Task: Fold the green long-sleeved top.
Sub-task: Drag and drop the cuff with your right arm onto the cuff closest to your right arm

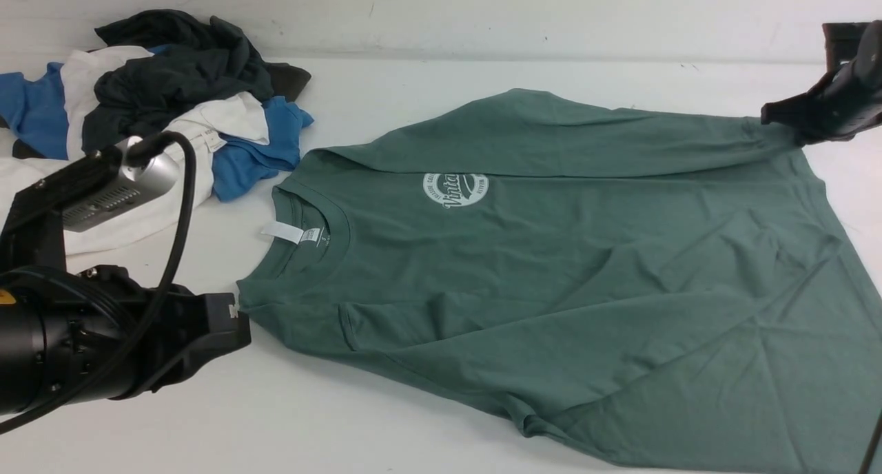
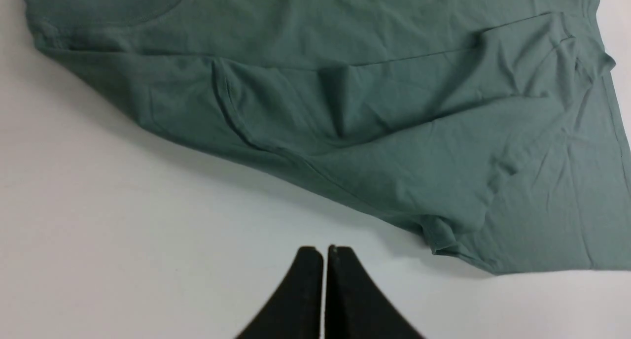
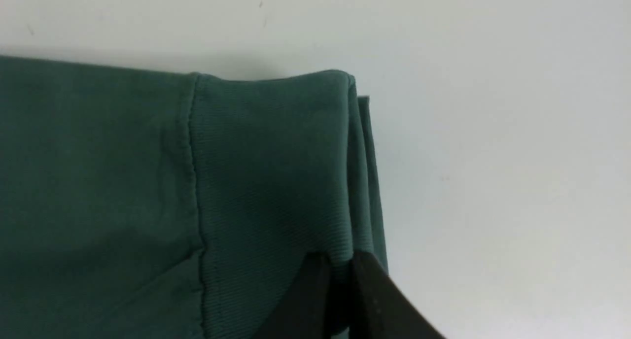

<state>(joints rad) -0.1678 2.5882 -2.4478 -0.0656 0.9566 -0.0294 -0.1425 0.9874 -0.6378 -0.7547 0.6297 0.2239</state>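
The green long-sleeved top (image 1: 551, 267) lies spread on the white table, neck to the left, its white round logo (image 1: 455, 189) and white neck tag (image 1: 282, 232) showing. Both sleeves lie folded in along the body. My right gripper (image 1: 782, 119) is at the far right edge and is shut on the ribbed cuff (image 3: 276, 171) of the far sleeve; its jaws (image 3: 337, 262) pinch the cuff's end. My left gripper (image 1: 238, 322) is shut and empty, just off the near shoulder; in the left wrist view it (image 2: 324, 253) hovers over bare table beside the top (image 2: 369, 112).
A pile of blue, white and dark grey garments (image 1: 165, 95) lies at the back left, near the top's neck. The white table (image 1: 331, 419) meets a white wall behind. My left arm's body fills the near left corner.
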